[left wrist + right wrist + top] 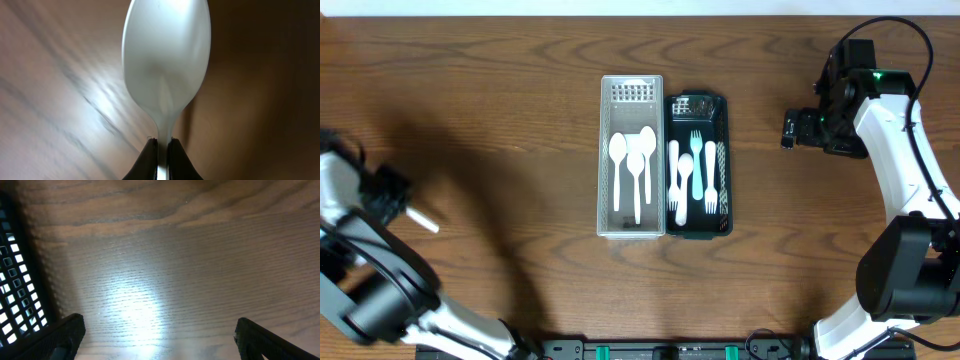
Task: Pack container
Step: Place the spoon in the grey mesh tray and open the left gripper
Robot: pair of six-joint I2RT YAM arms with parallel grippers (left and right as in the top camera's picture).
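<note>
My left gripper (400, 200) is at the far left of the table, shut on the handle of a white plastic spoon (424, 221). In the left wrist view the jaws (162, 152) pinch the handle and the spoon's bowl (167, 60) fills the frame above the wood. A clear tray (604, 150) in the middle holds three white spoons (638, 165). A black mesh tray (724, 120) beside it holds white forks and a teal fork (696, 165). My right gripper (788, 130) is open and empty, right of the black tray; its jaws (160, 340) hang over bare wood.
The black tray's mesh wall (12, 280) shows at the left edge of the right wrist view. The wooden table (500, 120) stretches between my left gripper and the trays.
</note>
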